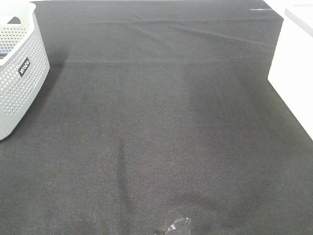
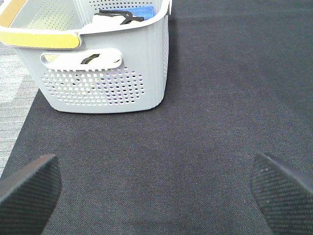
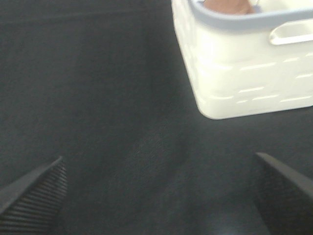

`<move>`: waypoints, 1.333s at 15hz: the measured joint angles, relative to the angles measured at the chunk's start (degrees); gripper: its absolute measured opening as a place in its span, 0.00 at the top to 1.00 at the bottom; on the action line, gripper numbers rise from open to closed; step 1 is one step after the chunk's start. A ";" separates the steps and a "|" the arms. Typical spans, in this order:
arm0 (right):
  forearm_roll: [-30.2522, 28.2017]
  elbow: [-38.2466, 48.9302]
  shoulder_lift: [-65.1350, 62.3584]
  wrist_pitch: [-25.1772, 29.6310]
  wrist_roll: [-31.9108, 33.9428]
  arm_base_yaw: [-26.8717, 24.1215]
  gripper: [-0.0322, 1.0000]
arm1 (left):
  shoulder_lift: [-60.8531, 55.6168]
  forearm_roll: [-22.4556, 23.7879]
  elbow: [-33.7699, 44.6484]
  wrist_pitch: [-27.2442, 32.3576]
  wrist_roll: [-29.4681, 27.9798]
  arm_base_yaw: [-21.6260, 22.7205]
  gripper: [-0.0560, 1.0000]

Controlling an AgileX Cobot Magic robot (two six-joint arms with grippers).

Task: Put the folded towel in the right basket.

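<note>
looking across the bench from left to right, the grey basket (image 1: 19, 68) stands at the far left corner of the black cloth (image 1: 161, 127), the middle lies bare, and the white basket (image 1: 293, 78) sits at the far right edge. no folded towel shows anywhere on the cloth. in the right wrist view something brownish-pink (image 3: 227, 6) peeks above the rim of the white basket (image 3: 244, 63); it may be the towel already dropped in, but the picture is blurred and i cannot tell for sure.

the left gripper (image 2: 156, 191) hangs low over the cloth near the grey basket (image 2: 105, 73), fingers spread wide with nothing between them. the right gripper (image 3: 159, 196) is likewise spread wide and empty, just short of the white basket.

my judgement is that the task is either finished or at its very start. doing this step well means first settling where the towel is: lift the right arm for a clear look into the white basket before reaching for anything.

the grey basket holds a jumble: a blue cloth (image 2: 139, 11), something white with black straps (image 2: 115, 17), and a yellow band (image 2: 39, 38) along its near rim. these are not the target and should stay put.
</note>
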 joint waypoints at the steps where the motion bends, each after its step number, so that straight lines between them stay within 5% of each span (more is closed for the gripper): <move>1: 1.03 0.92 -0.29 -0.52 -1.03 0.00 0.03 | 0.00 0.00 0.00 0.00 0.00 0.00 0.02; 6: 8.02 1.95 -0.29 -2.41 -11.69 0.00 0.03 | 0.00 0.00 0.00 0.00 0.00 0.00 0.02; 20: 7.91 1.95 -0.29 -2.41 -11.97 -0.74 0.03 | 0.00 0.00 0.00 0.00 0.00 0.00 0.02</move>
